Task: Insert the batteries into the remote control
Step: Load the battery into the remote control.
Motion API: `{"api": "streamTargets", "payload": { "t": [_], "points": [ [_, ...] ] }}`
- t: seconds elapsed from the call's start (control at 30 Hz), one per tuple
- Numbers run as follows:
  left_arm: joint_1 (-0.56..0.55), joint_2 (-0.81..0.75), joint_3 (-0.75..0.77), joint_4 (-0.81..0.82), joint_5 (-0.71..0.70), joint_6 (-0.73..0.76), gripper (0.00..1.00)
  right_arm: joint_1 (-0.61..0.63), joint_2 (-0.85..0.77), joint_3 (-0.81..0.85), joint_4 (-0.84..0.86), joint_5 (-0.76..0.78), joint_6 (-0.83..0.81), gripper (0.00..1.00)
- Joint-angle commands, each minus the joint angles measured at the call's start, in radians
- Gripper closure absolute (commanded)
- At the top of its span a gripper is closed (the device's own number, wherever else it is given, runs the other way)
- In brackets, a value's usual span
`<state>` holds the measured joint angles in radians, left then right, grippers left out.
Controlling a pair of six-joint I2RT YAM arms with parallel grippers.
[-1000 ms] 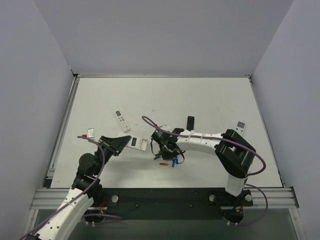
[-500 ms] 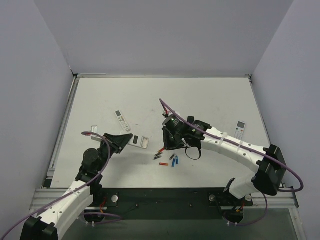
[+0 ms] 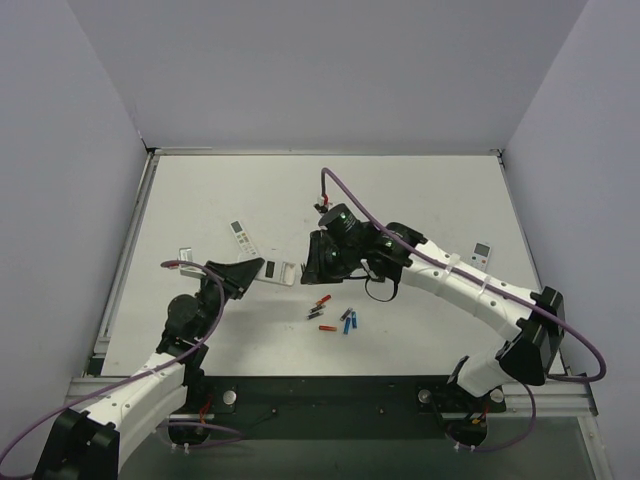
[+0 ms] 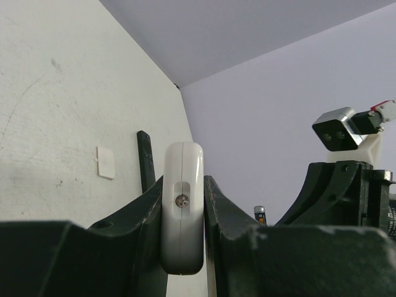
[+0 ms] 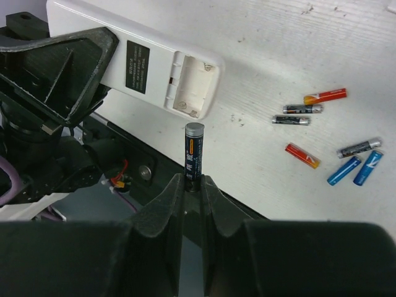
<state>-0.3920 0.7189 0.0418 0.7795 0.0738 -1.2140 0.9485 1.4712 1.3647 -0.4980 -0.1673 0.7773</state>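
Since the dark battery (image 5: pixel 193 148) looks light, rigid and slick, right gripper (image 5: pixel 193 185) pinches its lower end, tip just short of the open bay (image 5: pixel 189 93). Left gripper (image 4: pixel 184 207) clamps the remote control (image 4: pixel 183 164) across its edges, left of the loose batteries (image 5: pixel 309 111).

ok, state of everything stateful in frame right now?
left end effector: shut on the remote control.
remote control: held by its edges, back towards the right wrist camera.
battery compartment: cover off, empty.
right end effector: shut on the dark battery.
dark battery: gripped by one end, not yet in the compartment.
loose batteries: seven, lying flat, untouched.
slim remote: lying flat, untouched.
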Motion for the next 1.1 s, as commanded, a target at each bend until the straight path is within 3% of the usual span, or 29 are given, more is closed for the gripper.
{"api": "streamTargets", "payload": {
  "t": [0.0,0.27,1.07],
  "points": [
    [-0.008,-0.001,0.052,0.132,-0.035,0.018,1.00,-0.007,0.049,0.039,0.025,-0.089,0.079,1.00],
    [-0.022,-0.010,0.053,0.150,-0.051,0.018,1.00,-0.017,0.098,0.047,0.104,-0.172,0.145,1.00],
    [-0.054,-0.059,0.050,0.121,-0.100,0.001,1.00,-0.045,0.123,-0.036,0.150,-0.159,0.283,1.00]
  ]
}}
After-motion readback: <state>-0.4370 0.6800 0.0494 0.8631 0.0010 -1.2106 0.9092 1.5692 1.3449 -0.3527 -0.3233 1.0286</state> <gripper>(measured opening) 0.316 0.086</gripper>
